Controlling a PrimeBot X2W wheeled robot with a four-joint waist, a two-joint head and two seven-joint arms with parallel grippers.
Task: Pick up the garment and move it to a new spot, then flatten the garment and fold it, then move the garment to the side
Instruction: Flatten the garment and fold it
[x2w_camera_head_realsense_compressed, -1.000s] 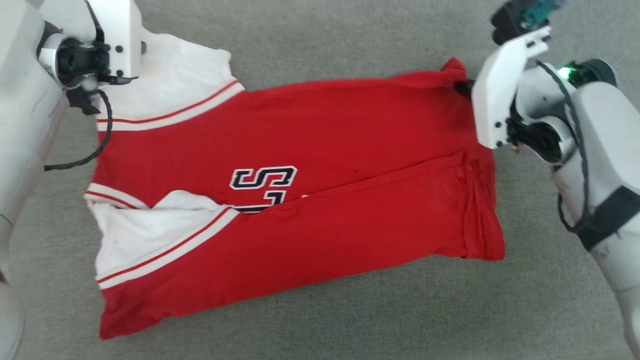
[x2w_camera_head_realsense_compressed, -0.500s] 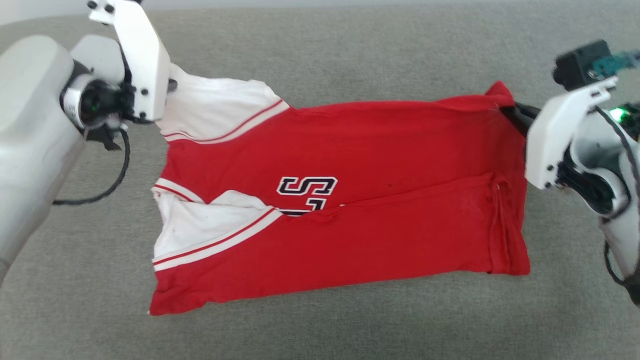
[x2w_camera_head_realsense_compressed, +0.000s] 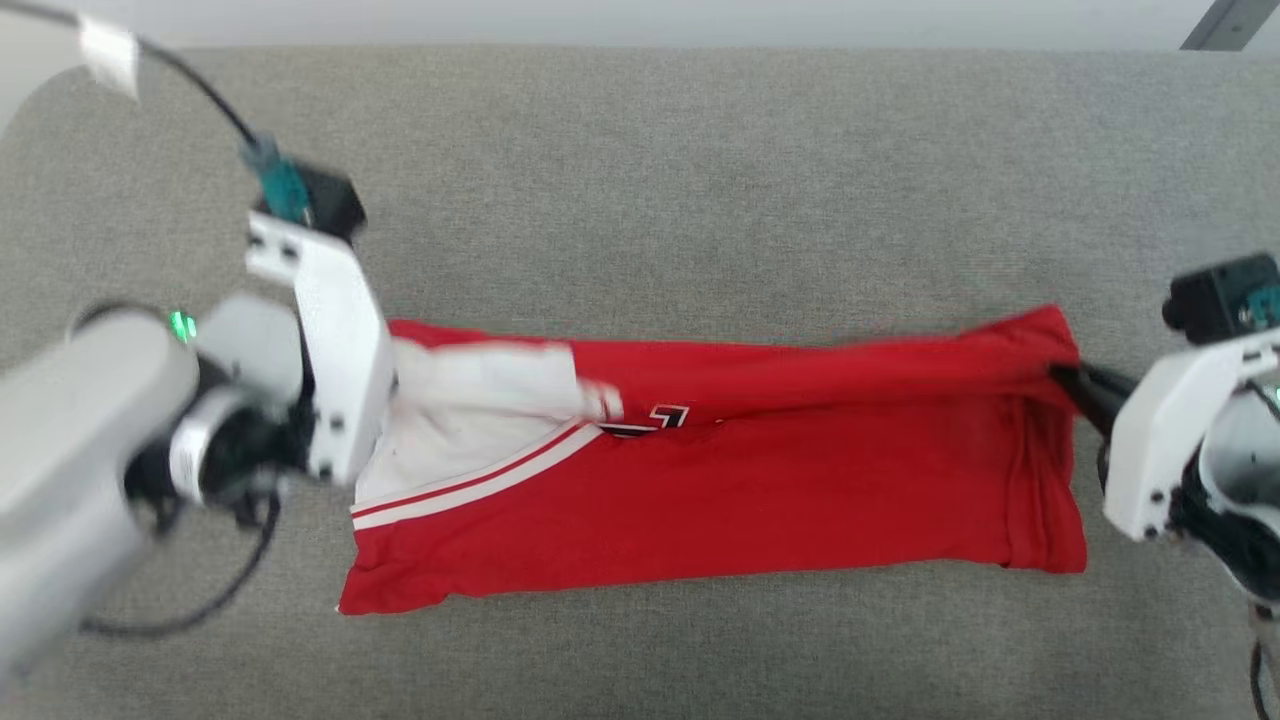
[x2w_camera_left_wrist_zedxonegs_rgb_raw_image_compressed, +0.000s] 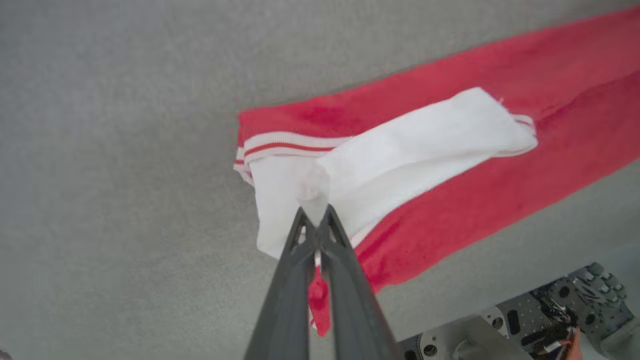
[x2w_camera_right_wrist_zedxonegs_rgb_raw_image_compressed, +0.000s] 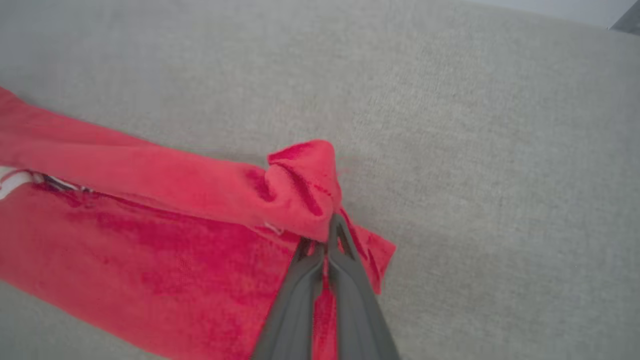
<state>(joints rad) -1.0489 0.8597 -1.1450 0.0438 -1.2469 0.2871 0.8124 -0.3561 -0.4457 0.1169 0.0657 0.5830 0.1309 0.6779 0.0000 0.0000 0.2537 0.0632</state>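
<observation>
Garment (x2w_camera_head_realsense_compressed: 720, 500) on grey surface (x2w_camera_head_realsense_compressed: 700, 200), narrower than half a second ago: far edge pulled over, lettering (x2w_camera_head_realsense_compressed: 668, 415) nearly covered. Left gripper (x2w_camera_left_wrist_zedxonegs_rgb_raw_image_compressed: 314, 216) clamped on white sleeve (x2w_camera_left_wrist_zedxonegs_rgb_raw_image_compressed: 400, 145), right gripper (x2w_camera_right_wrist_zedxonegs_rgb_raw_image_compressed: 327, 235) on red corner (x2w_camera_right_wrist_zedxonegs_rgb_raw_image_compressed: 300, 180).

Could read none of the lettering (x2w_camera_head_realsense_compressed: 668, 418) on the garment (x2w_camera_head_realsense_compressed: 760, 500): saw only a black-and-white sliver at the fold, and nothing of what lay under the doubled-over upper half. Made out the left tool (x2w_camera_left_wrist_zedxonegs_rgb_raw_image_compressed: 313, 214) with tips sunk into white sleeve (x2w_camera_left_wrist_zedxonegs_rgb_raw_image_compressed: 400, 150) cloth; at the garment's left end in the head view, found it masked by a white bracket (x2w_camera_head_realsense_compressed: 335, 370) and smeared by blur. Saw the right tool (x2w_camera_right_wrist_zedxonegs_rgb_raw_image_compressed: 326, 236) buried to the tips in bunched red hem (x2w_camera_right_wrist_zedxonegs_rgb_raw_image_compressed: 300, 185) at the garment's right end. Could not follow the garment past the wrist views' edges.
</observation>
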